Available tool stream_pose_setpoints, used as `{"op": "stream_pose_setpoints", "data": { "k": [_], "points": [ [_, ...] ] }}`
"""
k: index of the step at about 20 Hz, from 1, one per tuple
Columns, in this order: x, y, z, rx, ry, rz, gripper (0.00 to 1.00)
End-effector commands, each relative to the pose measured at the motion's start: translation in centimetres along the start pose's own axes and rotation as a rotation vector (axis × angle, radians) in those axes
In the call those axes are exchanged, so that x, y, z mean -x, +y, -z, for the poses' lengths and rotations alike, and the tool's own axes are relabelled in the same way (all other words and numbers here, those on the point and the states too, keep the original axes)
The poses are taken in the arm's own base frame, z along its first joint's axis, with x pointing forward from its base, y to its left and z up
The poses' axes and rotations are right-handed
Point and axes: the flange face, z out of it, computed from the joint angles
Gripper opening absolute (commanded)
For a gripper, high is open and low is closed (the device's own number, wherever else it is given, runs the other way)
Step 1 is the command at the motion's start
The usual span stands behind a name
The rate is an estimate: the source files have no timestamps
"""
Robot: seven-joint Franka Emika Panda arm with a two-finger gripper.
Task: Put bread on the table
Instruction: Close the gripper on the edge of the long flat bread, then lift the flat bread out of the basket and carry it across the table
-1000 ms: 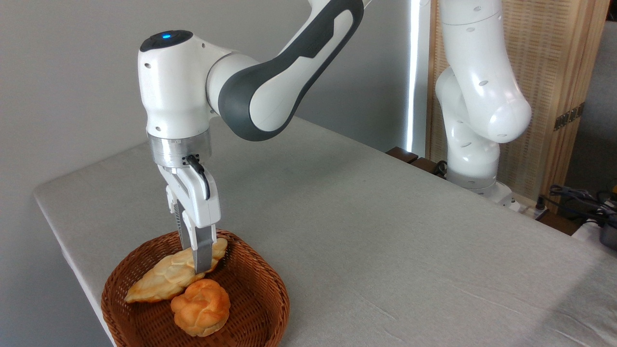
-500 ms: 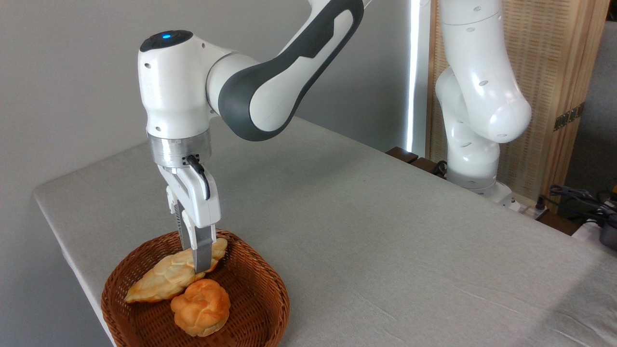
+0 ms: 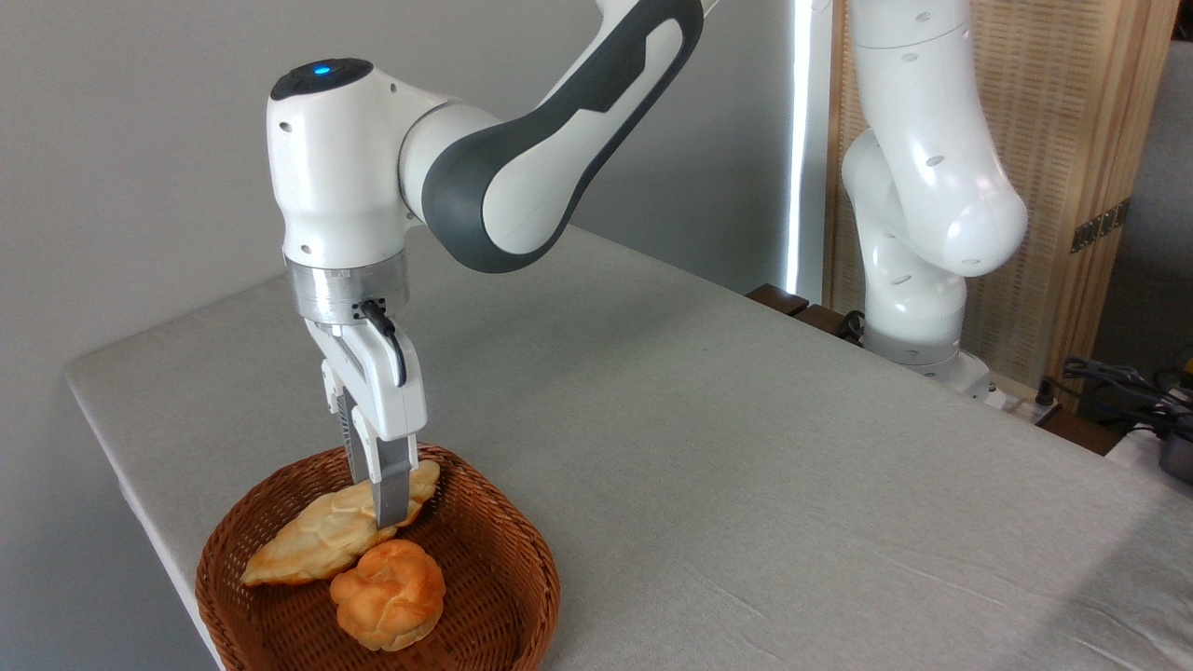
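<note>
Wicker basket still cradles the bread; my tool stays clamped on it, nothing lifted toward the counter yet.

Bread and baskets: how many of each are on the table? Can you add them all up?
Long braided bread: 1
Round knotted bun: 1
Wicker basket: 1
Total: 3 things, with both breads lying inside the basket, which sits on the table. The gripper is down at the long bread.
</note>
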Motion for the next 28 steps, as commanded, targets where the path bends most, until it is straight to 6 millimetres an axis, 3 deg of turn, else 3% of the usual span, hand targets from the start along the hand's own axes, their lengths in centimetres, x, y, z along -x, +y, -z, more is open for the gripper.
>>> {"op": "stream_pose_setpoints", "data": {
  "k": [1, 13, 20, 21, 28],
  "points": [
    [0.2, -0.1, 0.3, 0.010, 0.002, 0.005, 0.33],
    [0.3, -0.4, 1.4, 0.000, 0.015, 0.015, 0.33],
    [0.8, -0.7, 6.7, -0.041, 0.090, 0.032, 0.33],
    [0.9, -0.6, 8.0, -0.045, 0.105, 0.037, 0.34],
    [3.2, 1.4, 11.8, 0.057, 0.047, 0.044, 0.35]
  ]
}}
